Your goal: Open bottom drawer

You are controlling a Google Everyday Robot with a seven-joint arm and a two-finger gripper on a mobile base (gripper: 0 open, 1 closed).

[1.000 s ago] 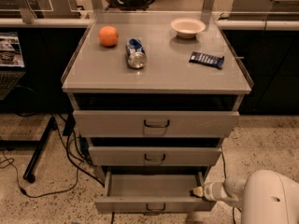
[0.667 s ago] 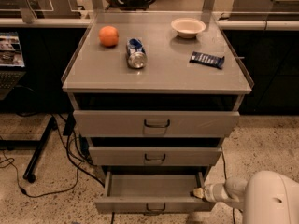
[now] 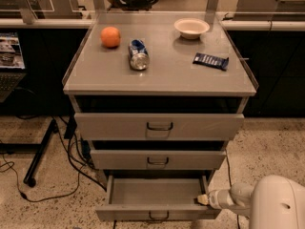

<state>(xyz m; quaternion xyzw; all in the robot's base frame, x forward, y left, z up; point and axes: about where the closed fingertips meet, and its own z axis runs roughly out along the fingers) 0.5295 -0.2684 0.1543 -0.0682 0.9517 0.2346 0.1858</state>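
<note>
The bottom drawer (image 3: pixel 157 191) sits lowest under the table (image 3: pixel 190 80). It is pulled out well past the two drawers above it, so its plain grey tray shows from above. Its narrow front faces the camera at the table's foot, with a small dark loop handle (image 3: pixel 158 217) at mid-width.

The gripper (image 3: pixel 202 199) is low at the table's right side, its pale tip at the right wall of the bottom drawer near the front corner. Whether it is clenched or released cannot be told. The white arm (image 3: pixel 269 204) reaches in from beyond the table's lower right.

The middle drawer (image 3: pixel 119 160) and the top drawer (image 3: pixel 114 126) both stand slightly out from the table's frame.

On the table lie an orange (image 3: pixel 110 36) at the back left, a can (image 3: pixel 138 55) on its side just right of it, a bowl (image 3: pixel 191 27) at the back right and a dark bar (image 3: pixel 211 61) at the right edge.
</note>
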